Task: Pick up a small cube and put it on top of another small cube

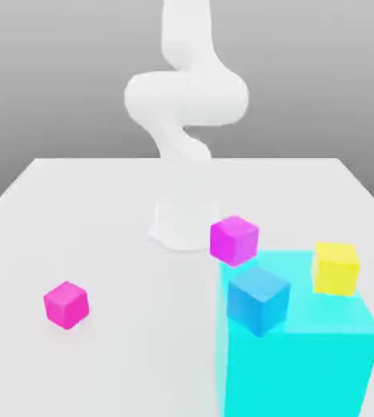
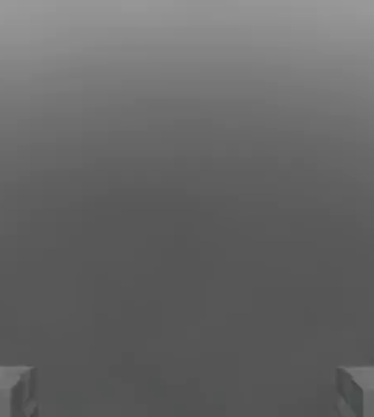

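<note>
Grey backdrop behind a pale table [image 1: 141, 366], with the white robot arm [image 1: 187, 98] rising at the far side. Out on the exterior view's left, the small hot-pink cube [image 1: 66, 305] — resting on the tabletop, well apart from the other blocks, one upright edge turned toward the camera. Over on the exterior view's right, a big cyan block [image 1: 300, 370], with a yellow cube [image 1: 336, 268] on top and a blue cube [image 1: 259, 301] overlapping the near part of its left side; near its far left corner, a violet-magenta cube [image 1: 234, 241]. Hard to tell about contact with the block for these last two, or about the right cube to stack on. In the hand view, gripper [image 2: 187, 391] spread wide, with nothing pinched between the tips. Probably light and stiff, to judge by the small size and crisp flat sides; unlikely to squash or break, but perhaps a little slippery on such smooth faces. Best to turn the wrist square to the cube, come straight down and grasp two opposite upright faces around mid-height — never across the corners, for fear of a twist or a skid. Squeeze evenly, lift level, then lower flat and centred before letting go.
</note>
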